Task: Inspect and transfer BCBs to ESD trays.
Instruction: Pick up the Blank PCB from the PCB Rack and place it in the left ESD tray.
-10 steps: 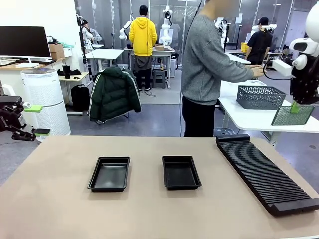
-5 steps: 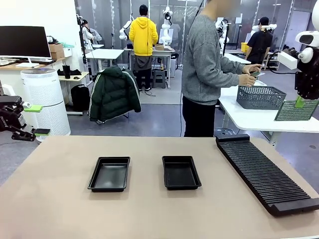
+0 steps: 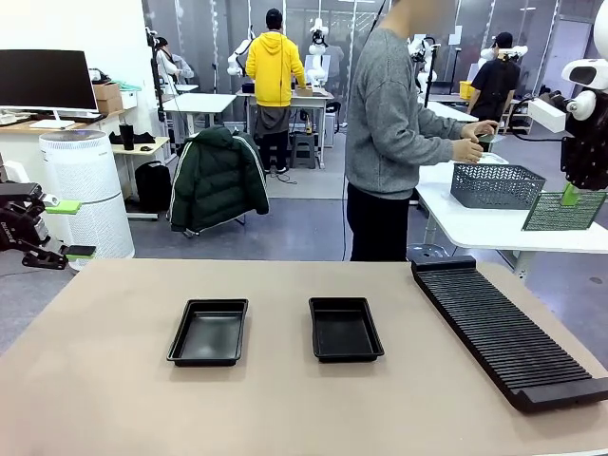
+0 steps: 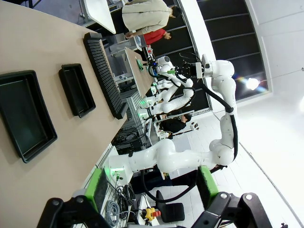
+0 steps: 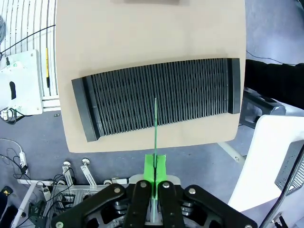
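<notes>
**Green board held up high over the rack**

The table [image 3: 285, 408] is flat and tan. Near its middle lie two black trays, the left tray [image 3: 209, 332] and the right tray [image 3: 345, 329]. They sit side by side, a little apart, and both are empty. A long black rack [image 3: 508, 332] full of slots lies on the right side of the table.

Behind is a big room with white tables, a dark screen [image 3: 47, 81], a round white machine [image 3: 84, 190] and a green coat [image 3: 217, 176]. A person [image 3: 389, 123] in a grey jumper stands at a white table, hands up near a grey basket [image 3: 497, 185].

The right arm is lifted high at the right edge. The right gripper [image 3: 570, 195] points down and pinches the top edge of the green board [image 3: 556, 214], which hangs in the air. From the right wrist, the board [image 5: 155, 123] looks like a thin green line between the pads, with the rack [image 5: 190, 90] well below it.

The left gripper [image 3: 71, 229] is off the table's left edge. Its fingers [image 4: 97, 185] are spread wide and hold nothing.
</notes>
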